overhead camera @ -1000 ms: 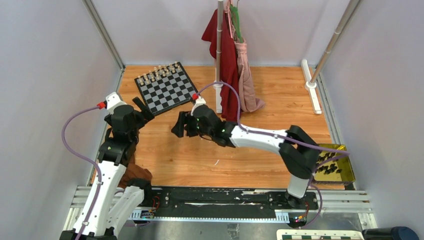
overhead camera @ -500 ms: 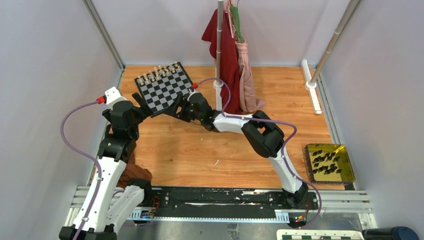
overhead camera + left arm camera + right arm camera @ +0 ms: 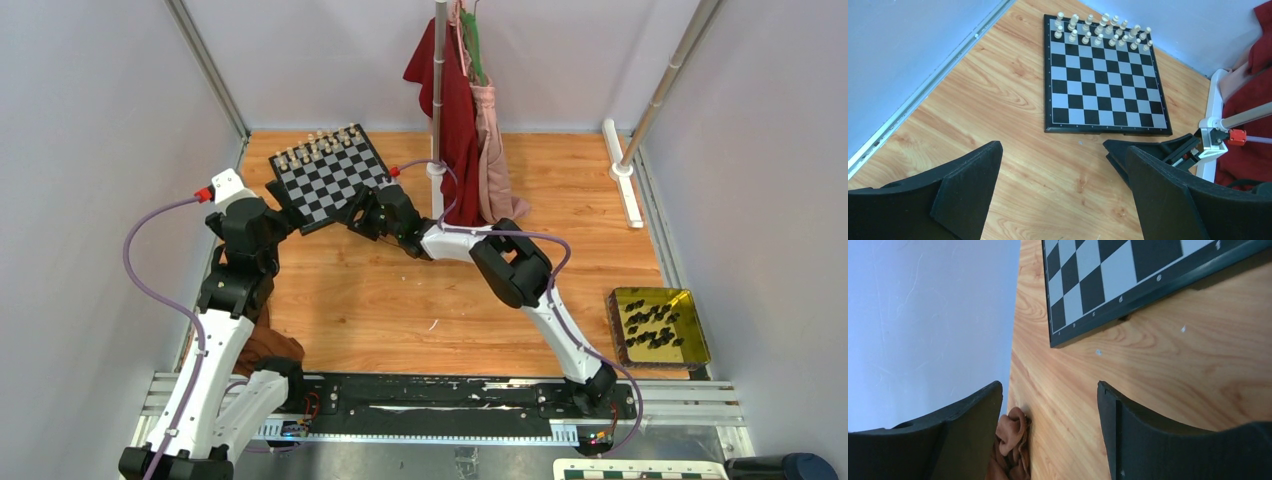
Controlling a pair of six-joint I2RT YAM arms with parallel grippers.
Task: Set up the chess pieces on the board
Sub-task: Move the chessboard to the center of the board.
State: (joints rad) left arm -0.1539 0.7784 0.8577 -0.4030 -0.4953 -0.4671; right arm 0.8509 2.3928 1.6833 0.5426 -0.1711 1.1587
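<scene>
The board (image 3: 330, 180) lies at the table's back left, and two rows of cream chess pieces (image 3: 318, 146) stand along its far edge. Several black chess pieces (image 3: 650, 330) lie in a gold tray (image 3: 697, 340) at the near right. My left gripper (image 3: 283, 205) hovers open by the board's near-left corner, nothing between its fingers. My right gripper (image 3: 357, 213) is open and empty at the board's near-right corner. In the left wrist view the board (image 3: 1103, 85) and the cream pieces (image 3: 1103, 29) lie ahead of my left gripper (image 3: 1063, 148). The right wrist view shows the board's corner (image 3: 1083, 285) beyond my right gripper (image 3: 1049, 386).
Red and pink clothes (image 3: 465, 120) hang on a pole just right of the board. A white bar (image 3: 620, 170) lies at the back right. A brown cloth (image 3: 268, 345) is bunched by the left arm, against the left wall (image 3: 923, 315).
My right arm has swung from the table's middle up to the board's near-right corner, folding at the elbow. The left gripper has edged slightly toward the board.
</scene>
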